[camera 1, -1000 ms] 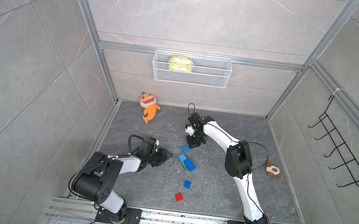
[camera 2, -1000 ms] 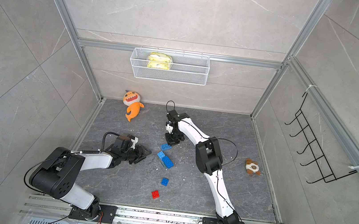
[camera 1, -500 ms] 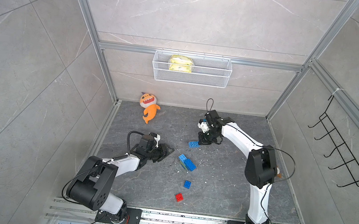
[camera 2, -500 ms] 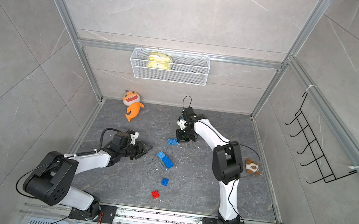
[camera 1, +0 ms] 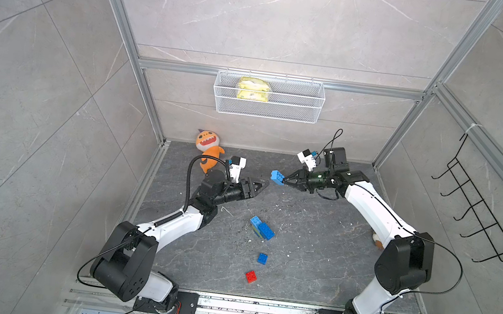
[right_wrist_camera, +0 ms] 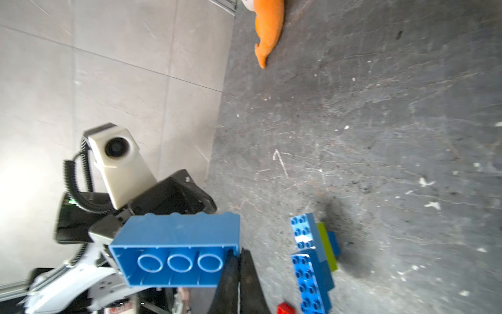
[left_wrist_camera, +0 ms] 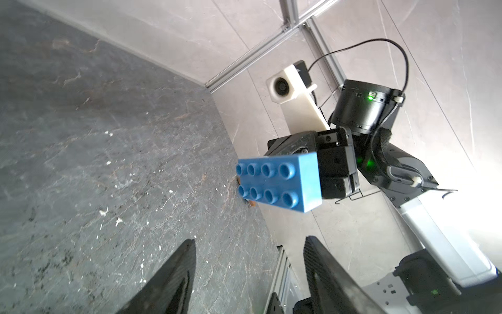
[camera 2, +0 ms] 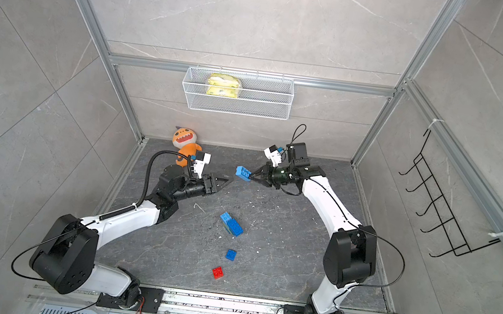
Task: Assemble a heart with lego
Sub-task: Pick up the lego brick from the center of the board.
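While the left fingers (left_wrist_camera: 173, 277) stand apart and empty, a long blue brick (camera 1: 277, 178) hangs just right of them, clamped in the right fingers (camera 1: 294, 179); nearer, the part-built heart (camera 1: 262, 228) lies on the surface (camera 1: 315, 237), blue square (camera 1: 262, 258) and red square (camera 1: 250, 276) unattached.

An orange plush fish (camera 1: 208, 151) with an open toothy mouth lies at the far back of the dark grey stone-like floor (camera 1: 313, 253), close to the left corner. Above it, a white wire mesh basket (camera 1: 294, 112) hangs on the back wall and holds a yellow packet (camera 1: 253, 89). A black wire hook rack (camera 1: 482, 209) is fixed on the right wall, and a small brown and white plush (camera 1: 377, 242), partly hidden, lies on the floor below it.
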You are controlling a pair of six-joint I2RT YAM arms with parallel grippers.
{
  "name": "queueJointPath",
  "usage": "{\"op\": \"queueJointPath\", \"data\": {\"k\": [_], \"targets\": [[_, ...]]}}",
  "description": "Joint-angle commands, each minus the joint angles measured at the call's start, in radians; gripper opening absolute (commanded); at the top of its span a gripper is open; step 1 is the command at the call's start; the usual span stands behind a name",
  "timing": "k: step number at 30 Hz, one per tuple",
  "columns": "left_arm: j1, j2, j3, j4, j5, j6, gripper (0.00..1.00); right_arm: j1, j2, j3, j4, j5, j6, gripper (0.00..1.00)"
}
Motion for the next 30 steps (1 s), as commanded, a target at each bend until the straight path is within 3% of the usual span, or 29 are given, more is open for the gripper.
{"op": "queueJointPath", "data": {"k": [1,4,8,11,17,25,30], "targets": [[-0.016,-0.015,0.055,0.103,0.069,0.138,0.69,-0.019,-0.037,-0.035,0.121,-0.135,0.132,0.04],[-0.039,-0.002,0.072,0.164,0.164,0.299,0.7,-0.023,-0.045,-0.051,0.173,-0.165,0.19,0.05],[-0.043,0.007,0.143,-0.013,0.165,0.574,0.7,-0.025,-0.046,-0.039,0.163,-0.206,0.204,0.05],[-0.043,0.045,0.217,-0.067,0.224,0.699,0.71,-0.026,-0.052,-0.042,0.153,-0.224,0.204,0.05],[-0.042,0.078,0.258,-0.103,0.163,0.912,0.7,-0.024,-0.07,-0.053,0.149,-0.259,0.207,0.06],[-0.029,0.137,0.273,-0.045,0.155,0.971,0.7,-0.025,-0.084,-0.057,0.144,-0.292,0.206,0.06],[-0.006,0.156,0.259,0.09,0.185,0.879,0.7,-0.024,-0.077,-0.045,0.099,-0.296,0.174,0.06]]}}
